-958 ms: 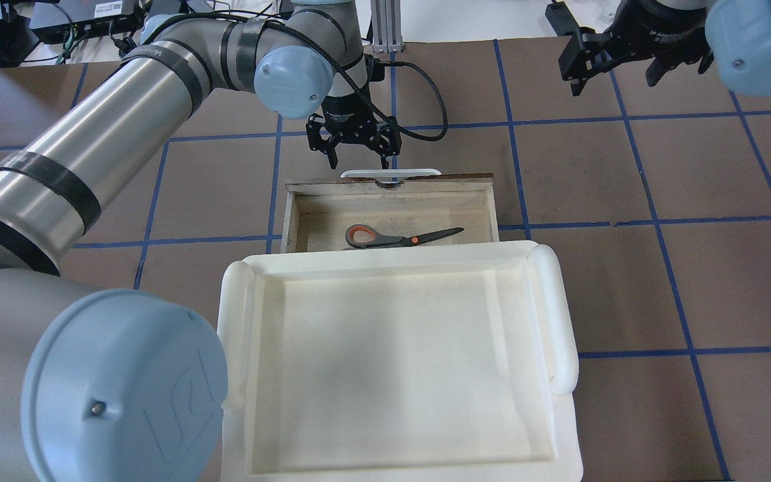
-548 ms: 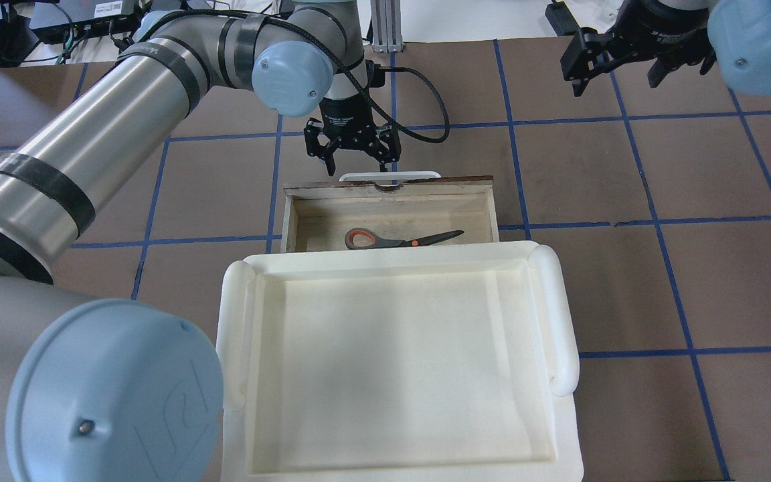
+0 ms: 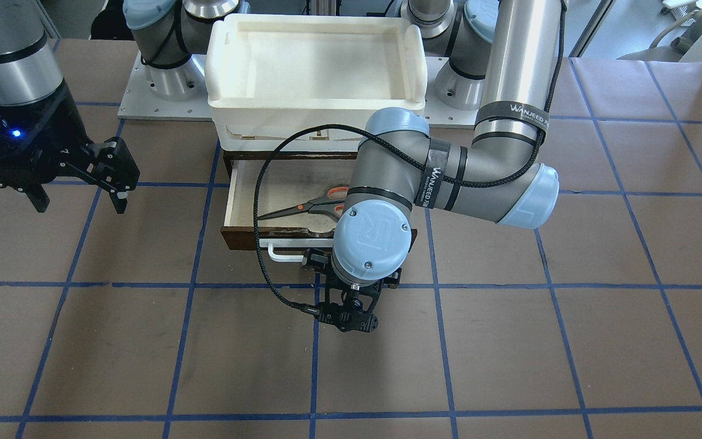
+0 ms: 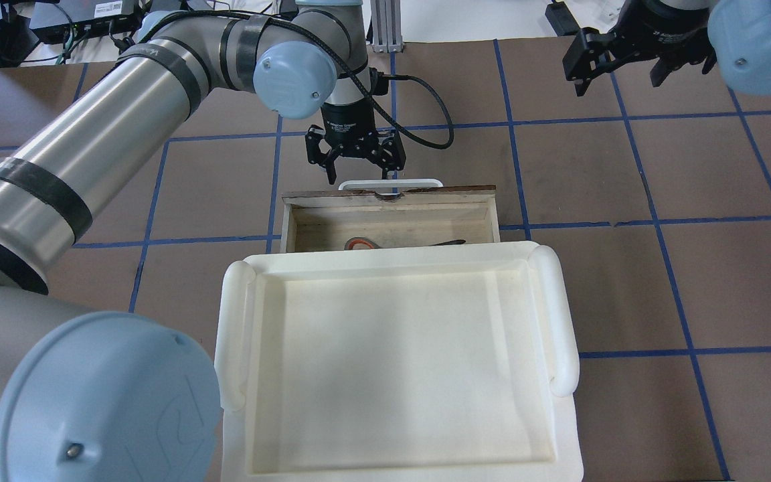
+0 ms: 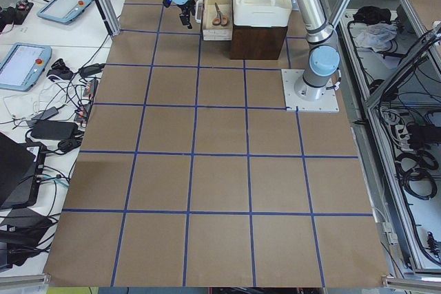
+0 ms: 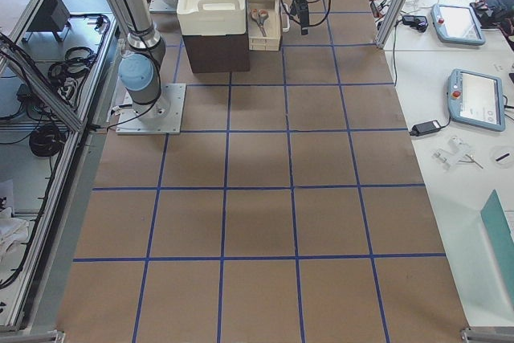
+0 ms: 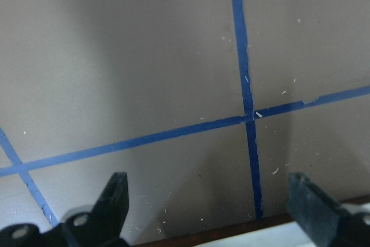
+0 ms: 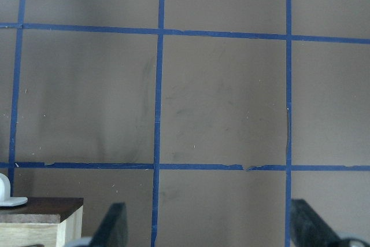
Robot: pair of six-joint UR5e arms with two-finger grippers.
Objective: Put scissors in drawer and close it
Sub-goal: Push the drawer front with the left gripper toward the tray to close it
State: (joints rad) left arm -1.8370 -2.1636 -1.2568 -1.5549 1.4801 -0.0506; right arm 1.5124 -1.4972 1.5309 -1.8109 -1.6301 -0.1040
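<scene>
The dark brown drawer [image 4: 389, 196] stands partly open, its pale inside showing below the white tray. Its white bar handle [image 4: 391, 182] faces away from the robot. The scissors [image 4: 359, 242] lie inside; only the orange-lined loop and a strip of blade show in the overhead view, and more of them [image 3: 311, 204] shows in the front-facing view. My left gripper [image 4: 357, 173] is open and empty, fingers pointing down right at the handle; the left wrist view [image 7: 211, 212] shows the drawer's edge between the fingers. My right gripper [image 4: 620, 80] is open and empty, far off to the right [image 3: 80, 201].
A white plastic tray [image 4: 559, 314] sits on top of the dark cabinet [image 5: 258, 39] that houses the drawer. The table is brown with blue tape lines. The left arm's black cable [image 3: 262, 244] loops over the drawer. The drawer's corner [image 8: 40, 215] shows in the right wrist view.
The drawer has slid in toward the cabinet, and the scissors are now mostly hidden under the tray. My left gripper has moved the same way with the handle. The right gripper has barely moved.
</scene>
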